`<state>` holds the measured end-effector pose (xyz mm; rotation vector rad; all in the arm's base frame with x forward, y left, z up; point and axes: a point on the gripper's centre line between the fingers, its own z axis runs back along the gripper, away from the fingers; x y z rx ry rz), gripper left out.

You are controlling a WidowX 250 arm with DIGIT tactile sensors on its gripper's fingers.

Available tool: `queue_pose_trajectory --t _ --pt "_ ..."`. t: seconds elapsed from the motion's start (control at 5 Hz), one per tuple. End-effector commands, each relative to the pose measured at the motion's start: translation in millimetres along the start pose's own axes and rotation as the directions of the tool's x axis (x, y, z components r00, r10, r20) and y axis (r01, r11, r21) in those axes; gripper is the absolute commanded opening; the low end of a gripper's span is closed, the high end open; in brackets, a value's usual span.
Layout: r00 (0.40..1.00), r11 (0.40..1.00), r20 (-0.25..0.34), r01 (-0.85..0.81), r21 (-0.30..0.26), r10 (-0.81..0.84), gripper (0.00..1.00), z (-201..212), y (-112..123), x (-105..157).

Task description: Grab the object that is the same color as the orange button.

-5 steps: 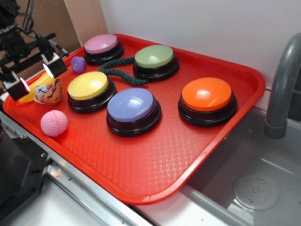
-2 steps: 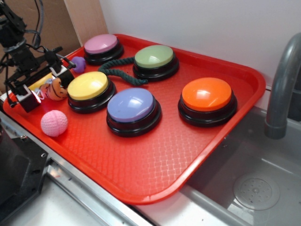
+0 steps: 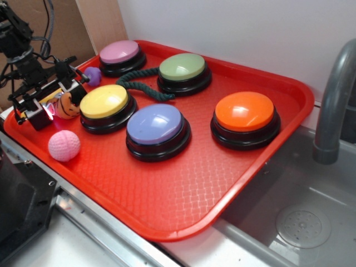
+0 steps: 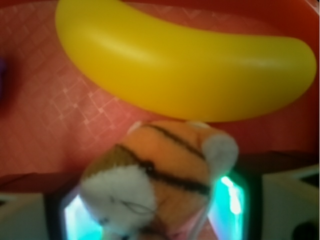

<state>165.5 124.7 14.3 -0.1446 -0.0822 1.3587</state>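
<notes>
The gripper (image 3: 49, 103) sits low at the far left end of the red tray (image 3: 183, 206), with its jaws either side of the striped plush toy (image 3: 67, 105). The wrist view shows the striped plush toy (image 4: 160, 180) filling the gap between the two lit fingers (image 4: 227, 200), with each side of the toy at or against a pad. The jaws look closed on it, or very nearly so, though firm contact cannot be confirmed.

The toy's orange body matches the orange button (image 3: 245, 118), which stands well apart on the right side of the tray. The toy lies just beside the yellow button (image 3: 105, 107), with the pink ball (image 3: 64, 146) near it toward the tray's front edge.

In the wrist view the yellow banana toy (image 4: 185, 70) lies just beyond the plush, close but seemingly not between the jaws.

The step in hand appears to be the grasp itself. The next move likely calls for a secure squeeze, then a straight lift clear of the banana and the yellow button.

The plush's long axis seems to run across the jaws at a slant, with its pale face patch toward the lower left of the wrist view and its dark stripes crossing the body.
</notes>
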Motion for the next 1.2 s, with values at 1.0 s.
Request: queue_pose_trajectory --t 1.0 --pt "0.269 0.268 -0.071 0.963 0.018 -0.961 0.0 115 -86 -151"
